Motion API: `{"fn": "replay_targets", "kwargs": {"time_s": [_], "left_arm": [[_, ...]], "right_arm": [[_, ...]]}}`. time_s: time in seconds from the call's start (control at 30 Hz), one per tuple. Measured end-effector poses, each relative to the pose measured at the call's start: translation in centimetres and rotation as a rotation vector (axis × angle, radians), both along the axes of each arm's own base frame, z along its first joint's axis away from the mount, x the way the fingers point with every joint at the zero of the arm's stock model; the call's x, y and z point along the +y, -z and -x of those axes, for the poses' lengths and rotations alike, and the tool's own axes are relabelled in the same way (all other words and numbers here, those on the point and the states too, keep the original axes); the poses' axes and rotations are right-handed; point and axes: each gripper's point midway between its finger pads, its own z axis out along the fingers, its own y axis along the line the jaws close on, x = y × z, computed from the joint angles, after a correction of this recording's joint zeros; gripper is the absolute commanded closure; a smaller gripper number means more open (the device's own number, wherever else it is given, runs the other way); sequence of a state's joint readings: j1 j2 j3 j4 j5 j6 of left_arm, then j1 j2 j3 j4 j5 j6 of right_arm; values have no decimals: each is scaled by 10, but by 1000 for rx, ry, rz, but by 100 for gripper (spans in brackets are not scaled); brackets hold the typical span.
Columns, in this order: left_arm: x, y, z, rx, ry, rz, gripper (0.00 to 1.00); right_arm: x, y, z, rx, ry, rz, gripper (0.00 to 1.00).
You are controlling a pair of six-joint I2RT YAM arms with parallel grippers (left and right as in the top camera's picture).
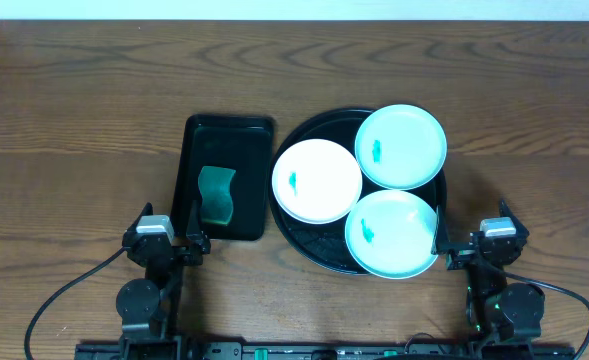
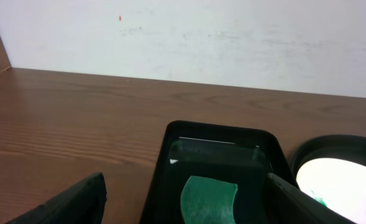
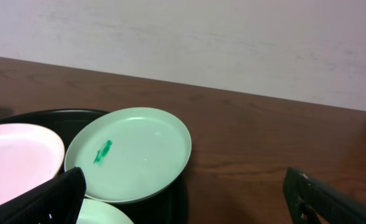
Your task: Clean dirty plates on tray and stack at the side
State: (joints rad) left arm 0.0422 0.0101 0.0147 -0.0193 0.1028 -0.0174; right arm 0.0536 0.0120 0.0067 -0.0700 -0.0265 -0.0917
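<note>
The left gripper (image 1: pixel 169 240) stood wide and empty before the rectangular black tray (image 1: pixel 189 140), where a green sponge (image 1: pixel 216 195) lay. On the round black tray (image 1: pixel 304 250) sat the white plate (image 1: pixel 317 180), then the far mint plate (image 1: pixel 401 147) and the near mint plate (image 1: pixel 392 233), each with a teal smear. They looked light, stiff and slick, so a pinch on an overhanging rim seemed best. The right gripper (image 1: pixel 471 245), wide and empty, waited beside the near one.

Soft even light, pale glints on the rectangular tray (image 2: pixel 214 155), wrist-view edges slightly blurred.
</note>
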Motion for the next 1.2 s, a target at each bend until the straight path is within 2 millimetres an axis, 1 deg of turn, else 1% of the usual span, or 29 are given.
{"fn": "replay_targets", "kwargs": {"time_s": [0.9, 1.2], "left_arm": [[0, 0, 0, 0, 0, 0, 20], [0, 0, 0, 0, 0, 0, 20]], "right_arm": [[0, 0, 0, 0, 0, 0, 1], [0, 0, 0, 2, 2, -31, 1]]}}
